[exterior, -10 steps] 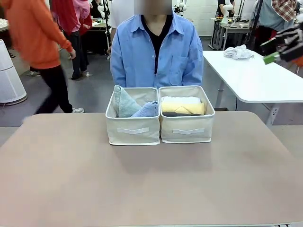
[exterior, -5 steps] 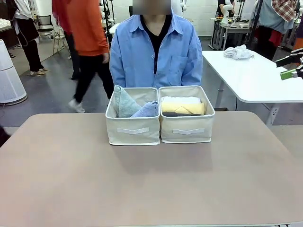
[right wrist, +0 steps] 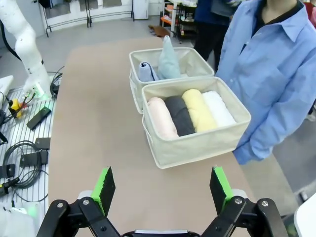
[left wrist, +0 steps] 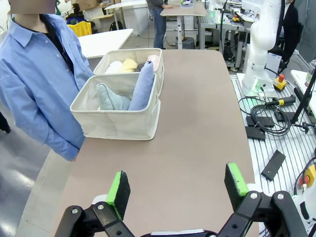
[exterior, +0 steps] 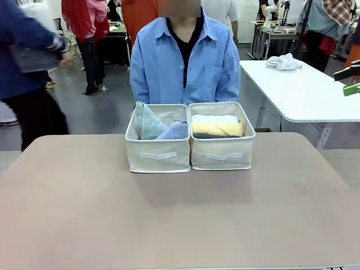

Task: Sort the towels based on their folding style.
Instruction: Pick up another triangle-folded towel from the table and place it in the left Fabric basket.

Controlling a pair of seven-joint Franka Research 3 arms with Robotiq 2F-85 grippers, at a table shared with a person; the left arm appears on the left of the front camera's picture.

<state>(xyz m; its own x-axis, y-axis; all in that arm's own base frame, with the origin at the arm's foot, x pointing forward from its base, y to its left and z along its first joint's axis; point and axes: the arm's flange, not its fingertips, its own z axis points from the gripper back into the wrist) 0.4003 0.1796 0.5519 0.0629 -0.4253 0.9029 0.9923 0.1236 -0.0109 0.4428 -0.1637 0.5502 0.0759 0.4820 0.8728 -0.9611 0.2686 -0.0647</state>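
You have both sets of fingers standing wide with nothing between them, the left gripper (left wrist: 175, 190) and right gripper (right wrist: 163, 190) hanging well back from the two beige fabric bins (exterior: 190, 152) at the table's far side. The soft grey-green cone-folded towel (right wrist: 168, 60) and lavender-blue cone towel (left wrist: 142, 85) share one bin; the rolled pink (right wrist: 161, 116), dark grey (right wrist: 178, 114), yellow (right wrist: 198, 109) and white towels (right wrist: 217, 108) lie side by side, touching, in the other. Reaching in now risks dragging a neighbouring roll or unrolling one, judging by the tight packing. The right wrist view shows you the pink roll, which the bin's wall hides from the front
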